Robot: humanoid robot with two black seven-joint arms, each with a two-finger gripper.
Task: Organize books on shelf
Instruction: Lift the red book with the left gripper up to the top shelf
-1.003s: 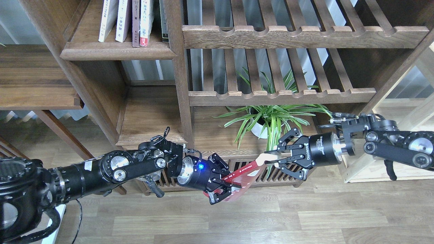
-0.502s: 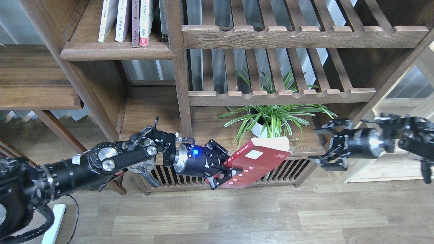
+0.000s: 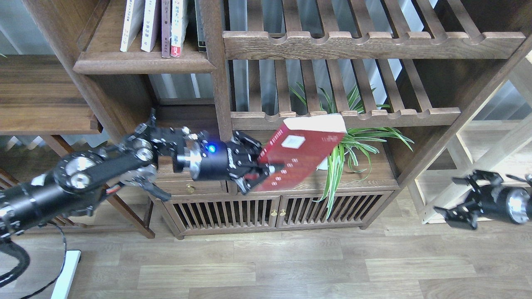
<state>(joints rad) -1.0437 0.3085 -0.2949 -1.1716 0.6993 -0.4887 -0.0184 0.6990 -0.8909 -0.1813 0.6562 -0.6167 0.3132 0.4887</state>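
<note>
We are gripping the red book by its lower-left corner in our left gripper, holding it midair at nine o'clock of the plant. It looks thick and stiff; we judge a spine-side grasp steadier. Our right gripper is hanging spread and empty.

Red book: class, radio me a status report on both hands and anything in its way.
Left hand shut on red book, held up before the potted plant. Right hand open, empty, low right. Slatted rack just above the book.
</note>
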